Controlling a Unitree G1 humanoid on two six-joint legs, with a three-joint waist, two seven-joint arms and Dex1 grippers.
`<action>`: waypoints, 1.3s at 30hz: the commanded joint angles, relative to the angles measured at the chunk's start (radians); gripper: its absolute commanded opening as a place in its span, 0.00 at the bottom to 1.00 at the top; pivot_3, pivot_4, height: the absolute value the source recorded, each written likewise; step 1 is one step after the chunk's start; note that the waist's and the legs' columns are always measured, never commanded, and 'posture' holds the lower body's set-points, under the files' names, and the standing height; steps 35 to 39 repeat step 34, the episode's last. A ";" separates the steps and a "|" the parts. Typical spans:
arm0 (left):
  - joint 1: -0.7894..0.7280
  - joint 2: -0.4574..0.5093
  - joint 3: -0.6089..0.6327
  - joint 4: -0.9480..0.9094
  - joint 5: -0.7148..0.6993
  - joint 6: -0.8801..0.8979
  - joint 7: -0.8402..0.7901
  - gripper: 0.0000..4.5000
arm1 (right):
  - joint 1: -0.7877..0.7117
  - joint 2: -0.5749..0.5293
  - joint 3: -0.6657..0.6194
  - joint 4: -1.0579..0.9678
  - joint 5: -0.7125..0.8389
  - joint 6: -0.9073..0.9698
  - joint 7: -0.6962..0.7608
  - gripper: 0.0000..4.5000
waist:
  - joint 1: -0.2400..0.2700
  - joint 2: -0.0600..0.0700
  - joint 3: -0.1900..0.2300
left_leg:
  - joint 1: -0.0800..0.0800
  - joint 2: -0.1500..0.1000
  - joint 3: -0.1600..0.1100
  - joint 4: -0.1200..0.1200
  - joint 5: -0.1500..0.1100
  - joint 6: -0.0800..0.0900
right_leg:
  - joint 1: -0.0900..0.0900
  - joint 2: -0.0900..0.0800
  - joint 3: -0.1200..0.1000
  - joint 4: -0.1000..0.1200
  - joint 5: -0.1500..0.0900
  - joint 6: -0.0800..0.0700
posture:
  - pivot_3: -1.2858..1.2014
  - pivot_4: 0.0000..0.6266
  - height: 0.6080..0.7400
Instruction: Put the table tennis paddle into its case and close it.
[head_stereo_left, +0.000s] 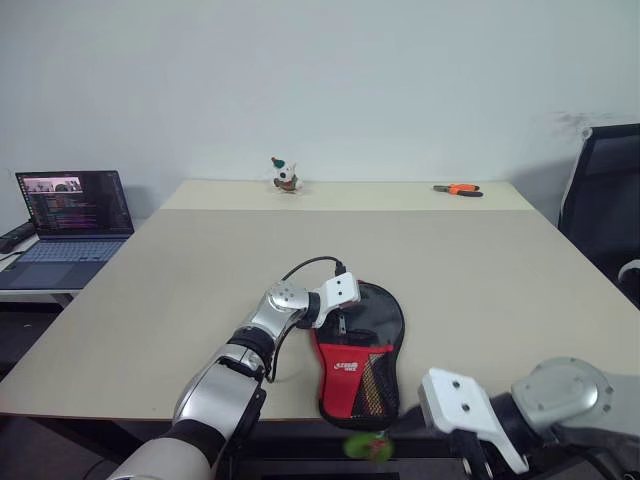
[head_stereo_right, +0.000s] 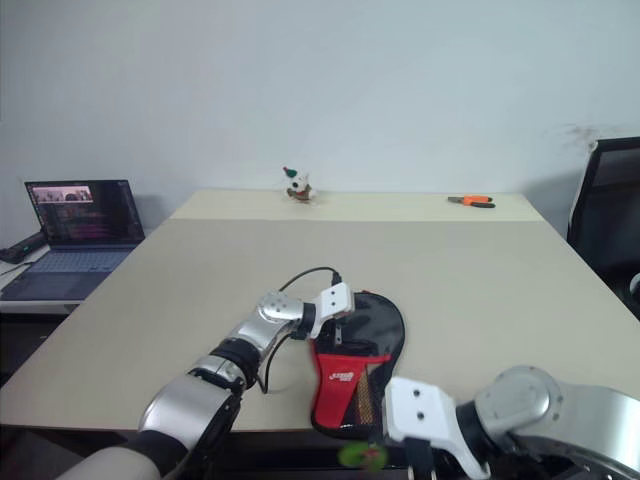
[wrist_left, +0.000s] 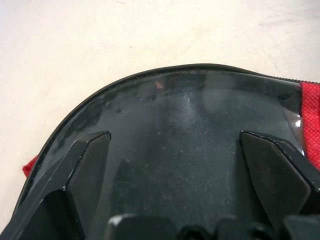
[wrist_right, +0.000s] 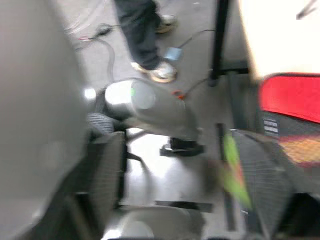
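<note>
**Resting on the case, with the right gripper spread off the table's edge**

Lying at the near edge of the table (head_stereo_left: 470, 270), the case (head_stereo_left: 375, 340) points its round end away from the robot and its narrow red-and-mesh end toward it, that end reaching just past the table's edge. A small green pull (head_stereo_left: 366, 447) hangs blurred below the narrow end. The paddle cannot be told apart from the case; a dark, glossy round surface shows under the clear panel in the left wrist view.

The left gripper (wrist_left: 175, 150) lies over the round end of the case, its two black fingers (wrist_left: 87, 165) spread wide on either side of the panel and clasping nothing. The right gripper (wrist_right: 175, 165) is below and in front of the table's edge, near the narrow end of the case; its fingers (wrist_right: 260, 180) stand apart with nothing between them, the green pull a blur just beside one of them.

Farther off, a laptop (head_stereo_left: 70, 215) sits open on a side desk at the left, a small toy figure (head_stereo_left: 286, 176) stands at the far side of the table, and orange-handled pliers (head_stereo_left: 459, 189) lie at the far right. A black chair (head_stereo_left: 605, 200) stands at the right. A person's legs and shoes (wrist_right: 150, 45) show on the floor in the right wrist view.
</note>
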 joint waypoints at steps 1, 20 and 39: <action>0.060 0.044 0.005 -0.013 -0.001 0.017 -0.046 1.00 | -0.011 0.031 -0.032 0.110 -0.091 -0.060 0.029 0.87 | -0.006 0.000 0.000 | 0.000 0.000 0.000 0.000 0.000 0.000 | 0.000 0.000 0.000 0.000 0.000 0.000 | 0.52 0.24 1.00; 0.613 0.323 0.303 -1.180 -0.402 0.703 0.056 1.00 | -0.344 0.527 -0.084 1.318 -0.594 -0.754 0.177 0.87 | -0.005 -0.001 0.022 | -0.006 -0.001 0.000 -0.002 0.000 0.000 | -0.012 -0.005 0.003 0.007 0.003 -0.006 | 0.52 0.24 1.00; 0.691 0.340 0.353 -1.301 -0.434 0.761 0.214 1.00 | -0.455 0.509 -0.144 1.606 -0.731 -0.882 0.269 0.87 | -0.011 0.003 0.027 | -0.006 -0.001 0.000 -0.002 0.000 0.000 | -0.012 -0.007 0.003 0.007 0.003 -0.006 | 0.52 0.24 1.00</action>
